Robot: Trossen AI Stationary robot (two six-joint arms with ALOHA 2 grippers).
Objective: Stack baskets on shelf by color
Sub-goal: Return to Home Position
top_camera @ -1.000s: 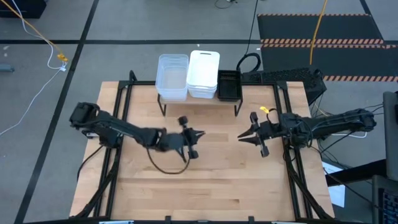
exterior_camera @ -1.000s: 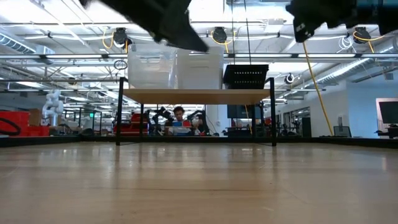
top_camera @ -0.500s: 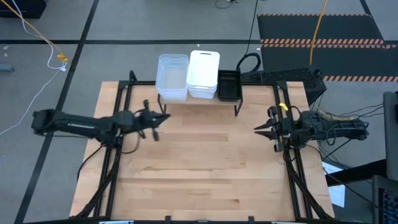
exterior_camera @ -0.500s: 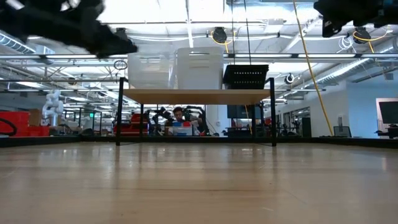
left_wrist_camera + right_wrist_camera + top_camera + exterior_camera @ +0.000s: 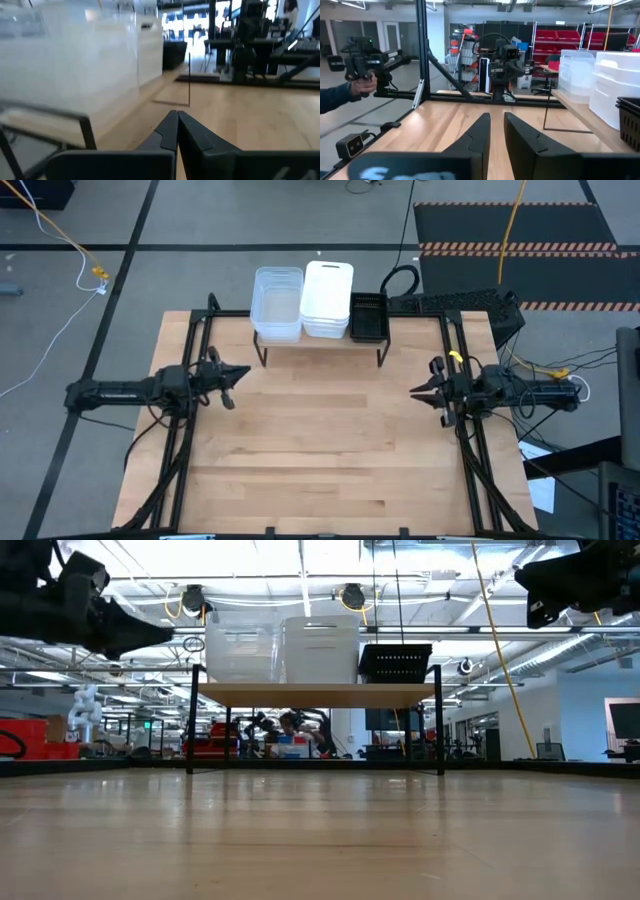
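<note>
On the light-wood shelf [image 5: 320,342] at the table's far edge stand three stacks of baskets: clear [image 5: 277,302] on the left, white [image 5: 327,298] in the middle, black mesh [image 5: 368,317] on the right. The low view shows the same row on the shelf [image 5: 315,693]. My left gripper [image 5: 243,370] hovers near the table's left edge, shut and empty, pointing right; its fingertips meet in the left wrist view [image 5: 177,115]. My right gripper [image 5: 413,390] hovers near the right edge, pointing left, with a narrow gap between its fingers [image 5: 496,117], and holds nothing.
Black frame rails [image 5: 190,350] run along both sides of the table. A black cable loop [image 5: 400,280] and dark gear lie behind the shelf. Bare wood spans the table's middle [image 5: 320,440]. Beyond the table, a person's hand [image 5: 360,85] holds a device.
My left arm has drawn back from the table's middle toward its left edge, with its gripper now pointing right. My right arm has pulled back toward the right edge. The baskets and the shelf have stayed where they were.
</note>
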